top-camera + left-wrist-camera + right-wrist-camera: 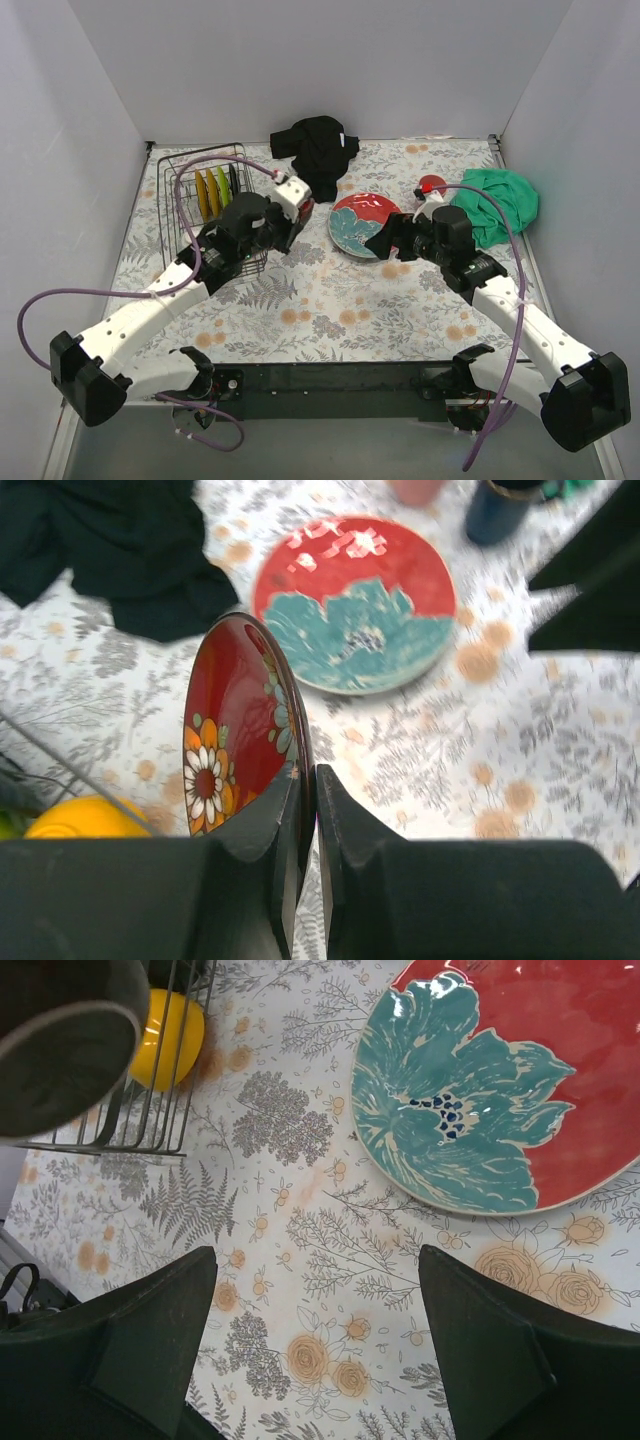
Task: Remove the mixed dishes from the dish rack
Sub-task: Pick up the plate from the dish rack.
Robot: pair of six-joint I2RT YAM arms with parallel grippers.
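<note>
Two fingers of the left gripper (305,775) pinch a red floral plate (235,730) on edge, just at three o'clock of the dish rack (168,205); its lower rim is hidden between them. The right gripper (315,1260) hangs spread wide over the tablecloth (330,1210), the red-and-teal plate (480,1090) at its one o'clock, cut off by the frame.

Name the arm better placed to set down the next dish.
Left. Its jaws are shut on the red floral plate, held on edge near the red-and-teal plate; the right arm has its jaws open, empty.
</note>
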